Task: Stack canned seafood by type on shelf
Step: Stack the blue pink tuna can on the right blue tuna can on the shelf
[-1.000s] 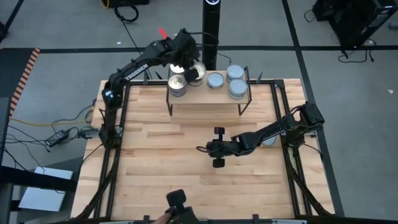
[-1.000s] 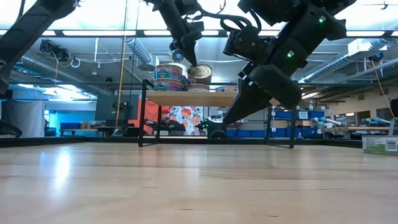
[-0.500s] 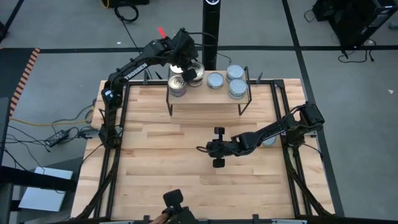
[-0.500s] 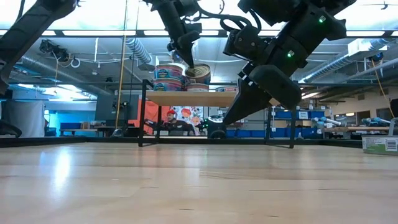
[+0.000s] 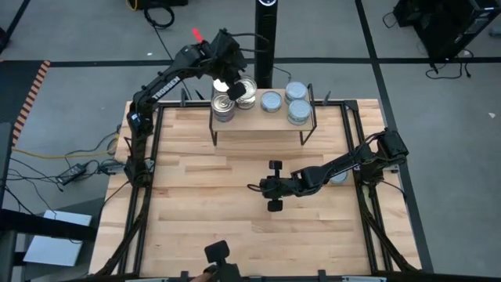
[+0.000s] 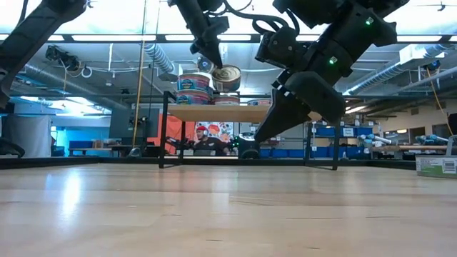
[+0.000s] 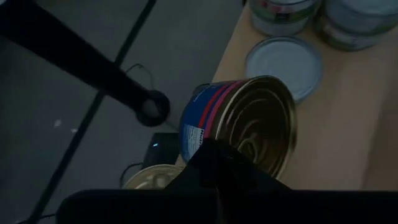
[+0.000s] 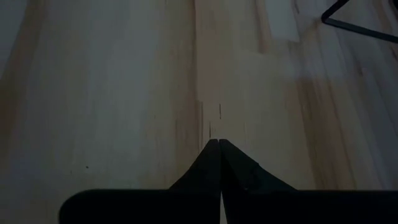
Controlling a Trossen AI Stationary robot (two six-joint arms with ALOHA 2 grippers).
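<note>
While tilted above the shelf (image 5: 266, 119), gold-topped tin (image 7: 245, 124) in left claw (image 7: 214, 163).

White lettering stood on the dark left arm (image 5: 163, 83) (it read TROSSEN).

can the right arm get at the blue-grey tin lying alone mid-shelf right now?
Probably yes: right gripper hangs shut and empty over bare table, the tin is uncovered, and left gripper holds its gold-topped tin further left.
</note>
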